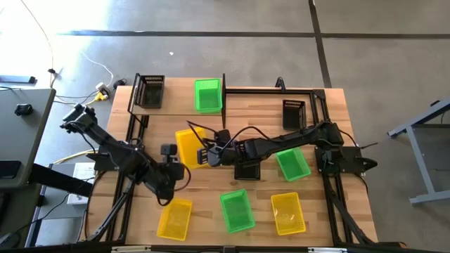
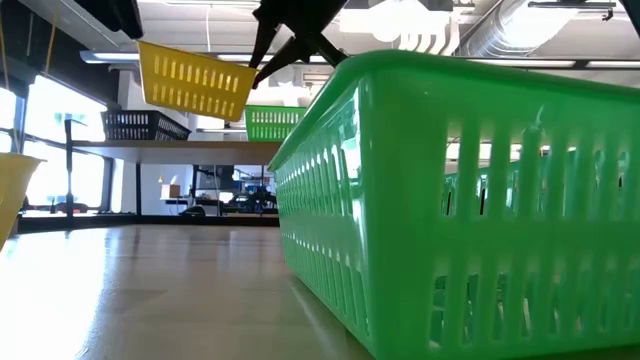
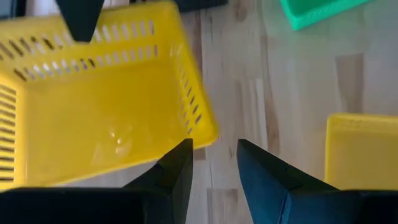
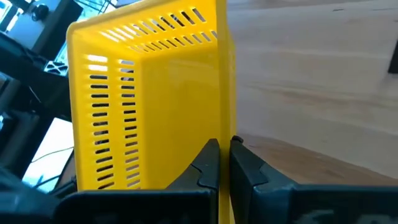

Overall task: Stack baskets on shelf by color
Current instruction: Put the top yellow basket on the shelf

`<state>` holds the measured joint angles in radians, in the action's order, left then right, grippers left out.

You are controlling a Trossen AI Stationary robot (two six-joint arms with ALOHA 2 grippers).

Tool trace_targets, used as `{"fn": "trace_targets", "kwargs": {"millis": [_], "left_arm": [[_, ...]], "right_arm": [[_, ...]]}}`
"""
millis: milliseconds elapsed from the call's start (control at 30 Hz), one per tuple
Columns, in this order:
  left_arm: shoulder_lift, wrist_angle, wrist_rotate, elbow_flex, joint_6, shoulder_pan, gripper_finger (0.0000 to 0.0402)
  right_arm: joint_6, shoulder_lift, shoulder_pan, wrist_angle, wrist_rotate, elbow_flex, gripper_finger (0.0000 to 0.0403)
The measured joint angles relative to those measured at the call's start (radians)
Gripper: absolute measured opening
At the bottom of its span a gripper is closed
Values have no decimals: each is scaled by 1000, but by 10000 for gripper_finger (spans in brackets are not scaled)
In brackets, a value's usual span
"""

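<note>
Pale wooden slats of the table [image 1: 260,193] carry most of the baskets, while the shelf [image 1: 176,105] along the far edge holds a black basket [image 1: 150,91] and a green basket [image 1: 207,95]. Clenched on one wall of a tilted yellow basket [image 1: 190,147], the right gripper [image 1: 209,156] holds it clear of the tabletop, the wall pinched between its jaws and the basket's hollow opening to one side of them. Just beyond the lifted basket, the left gripper [image 1: 169,150] hangs with its jaws released, nothing between them, the basket's corner right ahead of its fingertips.
</note>
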<state>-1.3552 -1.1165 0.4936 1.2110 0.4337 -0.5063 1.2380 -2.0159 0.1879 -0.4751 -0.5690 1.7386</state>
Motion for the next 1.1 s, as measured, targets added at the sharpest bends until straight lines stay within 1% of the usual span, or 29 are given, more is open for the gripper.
{"fn": "trace_targets", "kwargs": {"millis": [233,400,600,767,833,1000,1100], "left_arm": [[-50,82,99,0,-10,-40,115],[-89,81,181,0,-26,-37,115],[-127,66,216,0,-27,-20,115],[-134,69,272,5,-44,-28,115],[-134,68,273,5,-44,-27,115],[-134,66,206,5,-44,-6,115],[-134,57,202,5,-44,6,111]], "right_arm": [[21,0,0,5,-24,0,0],[20,0,2,34,-24,0,0],[20,-1,16,33,-24,0,0],[19,-1,16,25,-23,0,0],[17,-1,16,29,-23,0,0],[14,-1,18,42,-23,-1,0],[-5,-1,23,66,-14,-1,0]]}}
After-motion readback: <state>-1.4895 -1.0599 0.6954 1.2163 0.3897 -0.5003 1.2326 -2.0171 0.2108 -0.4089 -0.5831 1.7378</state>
